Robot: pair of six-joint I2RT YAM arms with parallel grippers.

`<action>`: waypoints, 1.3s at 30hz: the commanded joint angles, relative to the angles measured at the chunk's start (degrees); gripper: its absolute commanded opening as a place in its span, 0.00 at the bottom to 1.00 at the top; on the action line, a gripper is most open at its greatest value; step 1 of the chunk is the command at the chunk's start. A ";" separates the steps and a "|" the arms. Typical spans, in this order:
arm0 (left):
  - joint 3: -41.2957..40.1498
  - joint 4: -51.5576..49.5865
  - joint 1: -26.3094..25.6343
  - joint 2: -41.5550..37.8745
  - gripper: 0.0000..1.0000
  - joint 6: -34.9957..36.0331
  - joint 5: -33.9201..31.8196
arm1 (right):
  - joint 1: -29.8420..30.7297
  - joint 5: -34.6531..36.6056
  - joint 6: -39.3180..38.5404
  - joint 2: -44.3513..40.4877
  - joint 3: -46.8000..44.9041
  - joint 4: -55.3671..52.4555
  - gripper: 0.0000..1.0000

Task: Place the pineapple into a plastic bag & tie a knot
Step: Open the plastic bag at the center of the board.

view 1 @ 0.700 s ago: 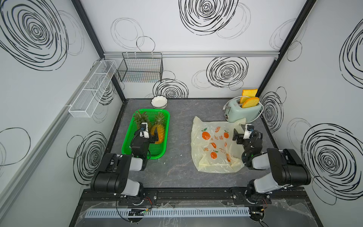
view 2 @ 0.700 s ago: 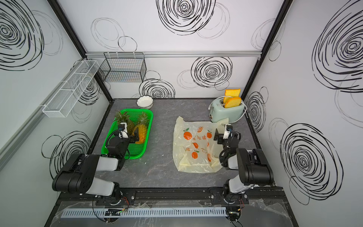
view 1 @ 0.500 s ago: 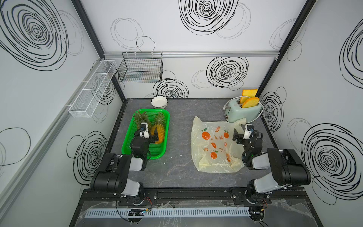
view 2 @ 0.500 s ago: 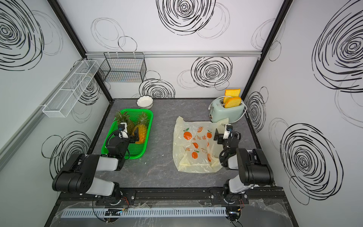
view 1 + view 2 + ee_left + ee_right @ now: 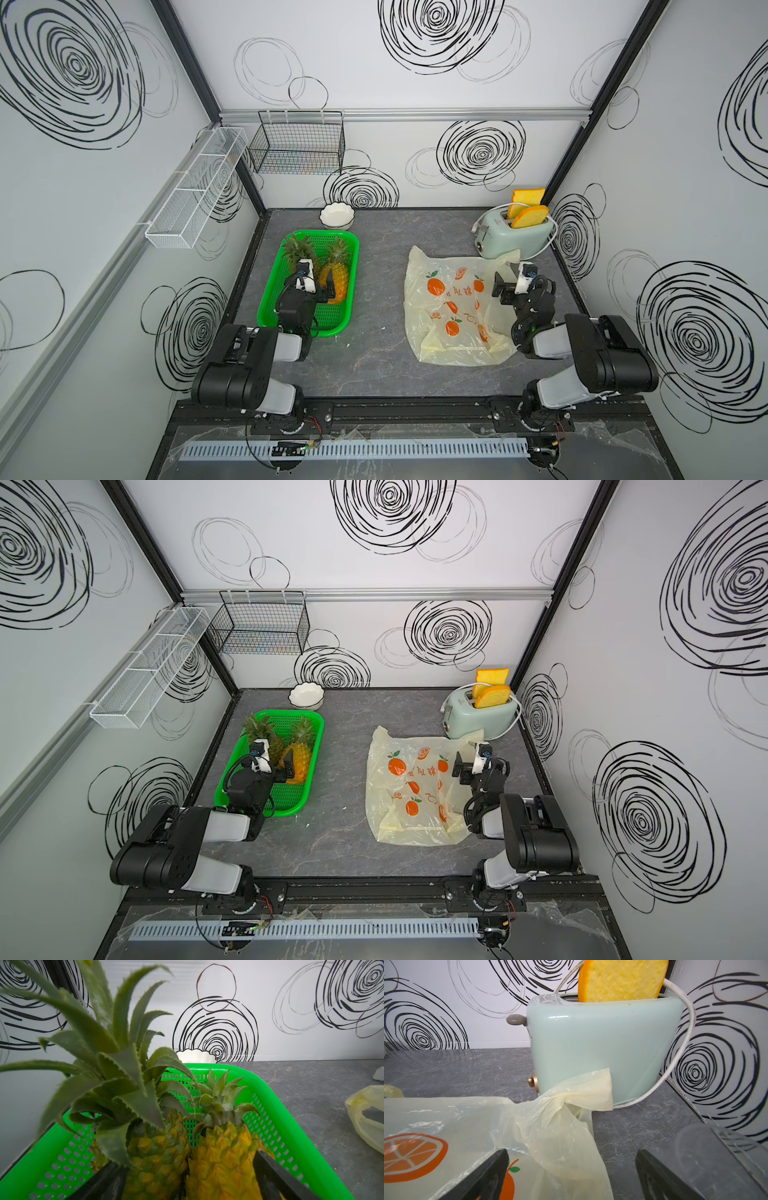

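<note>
Left wrist view: my left pincer, wide, hovers above both the scaly yellow pineapple and the greener pineapple in the green mesh basket; closing would pinch neither. My right pincer, wide, hovers over the edge of the flat pale-yellow plastic bag.

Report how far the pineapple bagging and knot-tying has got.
Done: nothing yet. Both pineapples sit in the green basket. The plastic bag lies flat on the table, its handles apart and untied. In hand: the left gripper is open above the pineapples, and the right gripper is open over a bag handle. Left: grip one pineapple, bag it, tie the bag shut.
</note>
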 commanded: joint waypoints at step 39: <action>56.04 -77.40 -27.72 2.03 0.97 -26.70 5.39 | 18.47 1.68 19.69 -19.54 35.01 -81.82 0.99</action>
